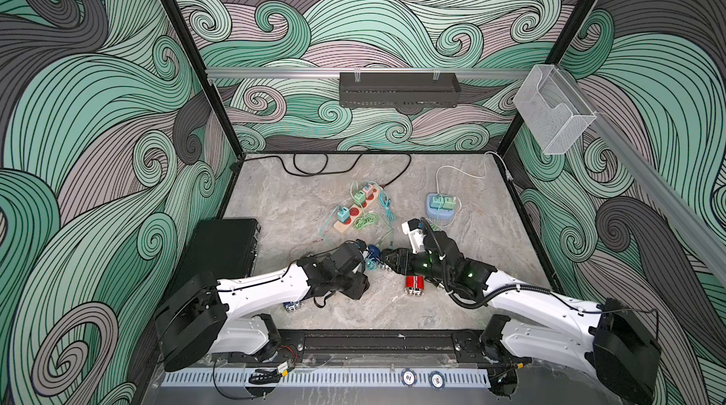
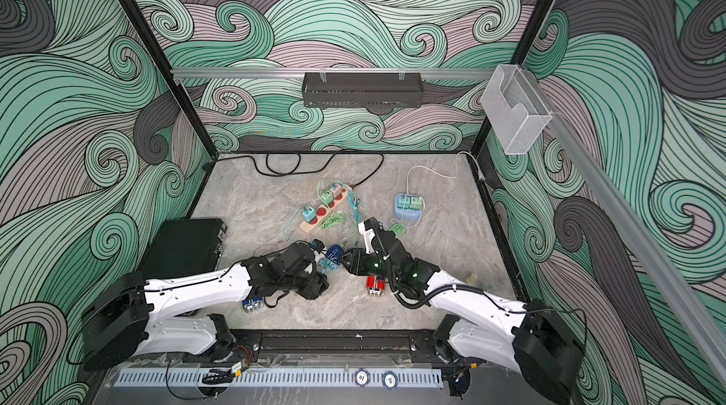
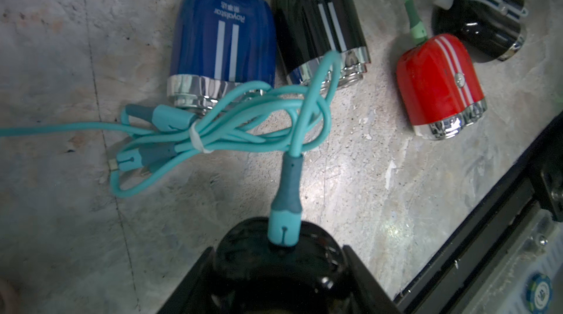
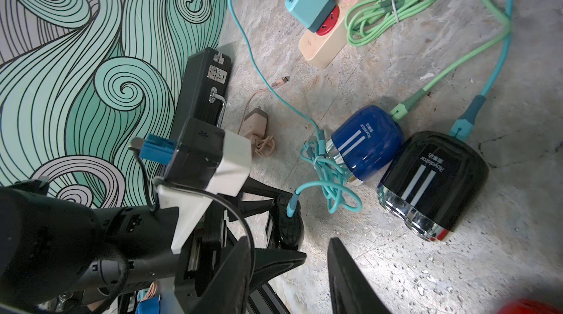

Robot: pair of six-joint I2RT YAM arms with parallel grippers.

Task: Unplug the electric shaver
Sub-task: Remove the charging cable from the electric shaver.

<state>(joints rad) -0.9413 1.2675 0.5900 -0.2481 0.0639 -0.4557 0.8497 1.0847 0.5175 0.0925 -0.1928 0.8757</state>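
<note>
Near the base rail, a red shaver [image 1: 414, 285] lies on the grey surface [image 1: 275, 195], at about 5 o'clock from where the two arms meet. Just past it, the left tool [image 3: 277, 250] is clamped on a black shaver [image 3: 280, 276], one finger on each side of its body. A teal plug [image 3: 285, 230] sits in the end of the shaver that faces away from the wrist. The right tool [image 4: 288, 238] points in from 3 o'clock with its fingers parted and nothing between them. Its tips are near that plug but not touching it.

Beyond the plug, the teal cable [image 3: 313, 99] loops into a tied bundle resting against the heads of a blue shaver [image 3: 222, 38]. A second black shaver [image 3: 320, 14] lies touching the blue one's side.

Farther toward 12 o'clock, the cable reaches a teal charger [image 4: 310, 1] seated in a red socket of the cream power strip [image 4: 323, 44], with a coiled green cable [image 4: 393, 8] beside it. A light blue socket block [image 1: 442, 206] sits at 1 o'clock and a black case [image 1: 224, 246] at 9 o'clock. A black cord [image 1: 314, 167] runs along the far edge.
</note>
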